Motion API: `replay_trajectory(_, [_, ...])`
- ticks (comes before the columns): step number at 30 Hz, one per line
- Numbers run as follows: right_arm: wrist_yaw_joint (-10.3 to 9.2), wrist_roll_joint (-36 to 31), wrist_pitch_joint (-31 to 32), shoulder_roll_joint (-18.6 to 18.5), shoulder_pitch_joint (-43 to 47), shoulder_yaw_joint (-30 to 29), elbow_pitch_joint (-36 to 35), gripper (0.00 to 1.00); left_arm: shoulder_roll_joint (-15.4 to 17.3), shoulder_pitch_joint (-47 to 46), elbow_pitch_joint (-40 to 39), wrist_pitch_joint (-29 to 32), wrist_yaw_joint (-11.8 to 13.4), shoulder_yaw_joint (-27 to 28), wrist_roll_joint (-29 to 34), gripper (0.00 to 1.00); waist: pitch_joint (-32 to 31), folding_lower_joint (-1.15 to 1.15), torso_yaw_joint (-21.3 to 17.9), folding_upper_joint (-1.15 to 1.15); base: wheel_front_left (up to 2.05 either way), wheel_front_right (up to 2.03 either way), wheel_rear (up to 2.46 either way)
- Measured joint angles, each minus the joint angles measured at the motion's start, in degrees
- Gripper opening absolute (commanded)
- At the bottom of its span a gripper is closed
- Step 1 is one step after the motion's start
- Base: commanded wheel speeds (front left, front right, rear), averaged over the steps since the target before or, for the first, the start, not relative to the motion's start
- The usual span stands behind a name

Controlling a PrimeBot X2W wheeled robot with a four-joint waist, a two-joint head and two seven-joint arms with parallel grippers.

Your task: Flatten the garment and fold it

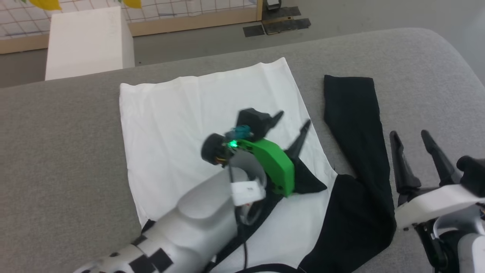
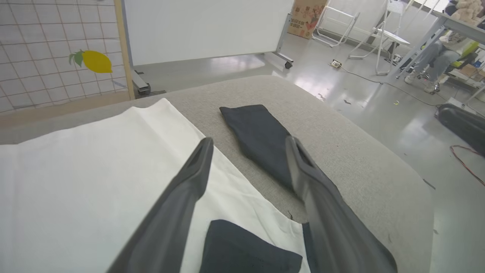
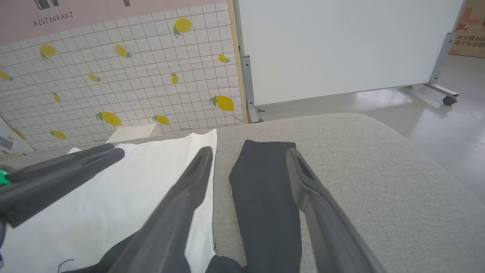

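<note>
From the head, left end effector (image 1: 294,117) wide open, empty, over the garment (image 1: 189,106) flat on the cushion (image 1: 57,132), right end effector (image 1: 409,133) open, empty, near right; from the left wrist, folded-in cuff (image 2: 242,248) loose, liable to slip; from the right wrist, outstretched sleeve (image 3: 265,189) apt to bunch if dragged.

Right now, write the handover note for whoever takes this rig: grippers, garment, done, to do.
Left gripper: open, empty, over the garment.
Right gripper: open, empty, by the right sleeve.
Garment: white body spread flat on the grey cushion.
Done: other sleeve folded in onto the body.
To do: right sleeve lies out on the cushion; fold it in, then fold the body.
</note>
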Motion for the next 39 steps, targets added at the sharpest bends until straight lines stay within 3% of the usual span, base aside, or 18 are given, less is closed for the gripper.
replay_trajectory(4, [0.0, -0.03, 0.31, -1.34, -4.22, -1.23, 3.16, 1.0, 5.06, 0.76, -3.49, -1.98, 0.74, 6.83, 1.15, 1.0, -0.22, 0.0, 1.4, 0.0, 0.0, 0.0, 0.0])
replay_trajectory(9, [0.0, 0.12, 0.35, -3.43, -11.71, -3.9, 10.99, 1.0, 11.5, 8.34, -15.01, -2.25, 1.98, 21.83, 9.38, 1.0, 1.04, 0.0, 2.76, 0.0, 0.0, 0.0, 0.0])
replay_trajectory(15, [0.0, 1.13, 2.3, -6.12, -21.86, -8.0, 23.8, 1.0, 13.92, 19.8, -24.77, -2.24, 1.42, 34.21, 17.7, 1.0, 3.39, 0.0, 4.51, 0.0, 0.0, 0.0, 0.0])
replay_trajectory(18, [0.0, 1.42, 4.11, -7.66, -28.65, -11.49, 32.41, 1.0, 13.77, 24.93, -29.2, -2.24, 0.08, 39.41, 21.78, 1.0, 5.41, 0.0, 5.89, 0.0, 0.0, 0.0, 0.0])
replay_trajectory(25, [0.0, -0.91, 8.66, -10.47, -38.97, -17.95, 44.61, 1.0, 11.5, 29.97, -33.65, -2.24, -1.46, 45.95, 26.28, 1.0, 9.98, 0.0, 8.09, 0.0, 0.0, 0.0, 0.0])
replay_trajectory(32, [0.0, -4.71, 13.6, -12.79, -46.74, -22.6, 52.25, 1.0, 9.36, 30.7, -35.66, -2.24, -3.48, 49.71, 29.45, 1.0, 15.22, 0.0, 10.11, 0.0, 0.0, 0.0, 0.0])
replay_trajectory(39, [0.0, -7.24, 17.61, -13.46, -51.43, -22.92, 55.27, 1.0, 7.84, 30.73, -36.65, -2.25, -4.71, 52.38, 31.4, 1.0, 20.13, 0.01, 11.61, 0.0, 0.0, 0.0, 0.0])
